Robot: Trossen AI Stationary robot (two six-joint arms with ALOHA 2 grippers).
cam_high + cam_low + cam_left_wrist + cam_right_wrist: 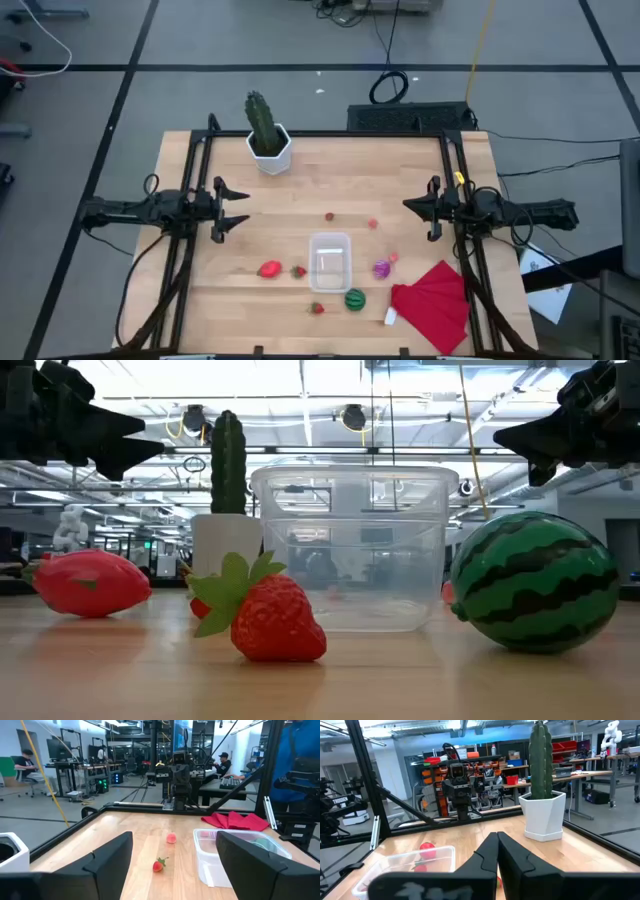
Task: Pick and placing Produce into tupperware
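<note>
flanking the tupperware (329, 262): strawberries (297, 271), watermelon (355, 299), red cloth (434, 304); left gripper (238, 207) wide, right gripper (408, 205) closed.

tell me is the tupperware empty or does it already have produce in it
Empty. From above, the tupperware shows only its bare clear bottom, and the low view looks straight through its walls; the strawberry and watermelon lie outside it on the table.

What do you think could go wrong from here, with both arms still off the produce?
The clear tupperware is light and empty, so a reaching gripper might shove it. The round watermelon beside it could roll if nudged. The tiny strawberry near the table's front edge could be knocked off.
</note>
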